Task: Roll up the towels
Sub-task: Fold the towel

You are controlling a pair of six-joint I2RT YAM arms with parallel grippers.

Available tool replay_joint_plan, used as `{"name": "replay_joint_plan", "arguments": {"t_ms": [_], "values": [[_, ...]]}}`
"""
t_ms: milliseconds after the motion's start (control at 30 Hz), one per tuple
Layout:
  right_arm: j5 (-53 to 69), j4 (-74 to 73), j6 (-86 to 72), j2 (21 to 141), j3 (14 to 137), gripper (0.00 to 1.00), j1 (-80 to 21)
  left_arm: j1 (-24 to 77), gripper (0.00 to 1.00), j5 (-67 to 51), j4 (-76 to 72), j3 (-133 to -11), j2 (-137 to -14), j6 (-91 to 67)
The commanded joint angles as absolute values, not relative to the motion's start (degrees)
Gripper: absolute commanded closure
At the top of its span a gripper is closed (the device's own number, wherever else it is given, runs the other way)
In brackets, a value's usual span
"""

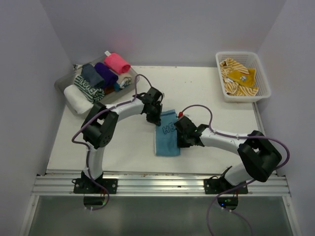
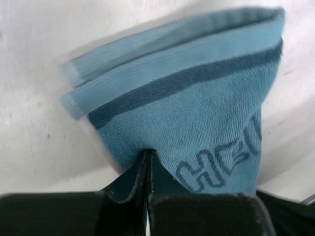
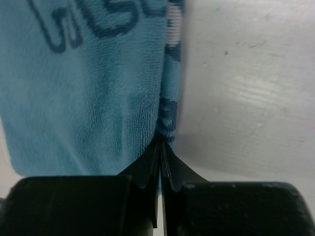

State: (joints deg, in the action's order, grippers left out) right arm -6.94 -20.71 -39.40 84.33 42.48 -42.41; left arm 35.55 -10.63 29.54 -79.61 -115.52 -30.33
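Light blue cloth towel [image 1: 166,140] with dark lettering pinched by both grippers

Folded flat, the light blue towel lies near the middle of the white surface [image 1: 113,147], between the two arms. The left gripper [image 1: 156,118] meets it at the far left corner, jaws pressed together on the fabric. In the left wrist view the cloth gathers into the black fingertips [image 2: 134,178], with stacked folded edges and a dark blue stripe beyond them. The right gripper [image 1: 180,130] sits at the towel's right edge, and its jaws are likewise clamped on the cloth. The right wrist view shows the hem running straight into the closed tips, with part of the lettering above.

At the rear left, a clear plastic tray [image 1: 63,81] holds rolled towels side by side: a hot pink roll [image 1: 117,63] at the far end, then a purple roll [image 1: 106,73], a dark grey-blue roll [image 1: 91,74], a green-and-white patterned roll [image 1: 86,89] and a white roll [image 1: 76,99] nearest the arms.

At the rear right, a white plastic lattice basket [image 1: 264,73] contains mustard-yellow towels with white stripes [image 1: 238,77], lying loose and unrolled
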Motion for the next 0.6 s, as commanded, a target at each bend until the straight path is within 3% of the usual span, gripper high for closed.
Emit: {"name": "replay_joint_plan", "arguments": {"t_ms": [0,267,500,567], "values": [[-6.8,-18.3,-45.4,85.3,42.0,0.96,-45.6,34.5,1.0,-8.2,28.8,-85.8,-121.0,-28.1],[-13.1,-22.9,-42.6,75.1,42.8,0.96,-46.3,32.0,1.0,-8.3,32.9,-93.3,-119.4,-26.5],[-12.6,-21.7,-37.3,77.8,47.2,0.92,-49.1,31.9,1.0,-11.2,30.4,-78.8,-104.0,-28.1],[-13.5,-21.3,-34.2,79.3,48.2,0.87,-51.7,32.0,1.0,-11.9,30.5,-75.7,-100.7,-28.6]]}}
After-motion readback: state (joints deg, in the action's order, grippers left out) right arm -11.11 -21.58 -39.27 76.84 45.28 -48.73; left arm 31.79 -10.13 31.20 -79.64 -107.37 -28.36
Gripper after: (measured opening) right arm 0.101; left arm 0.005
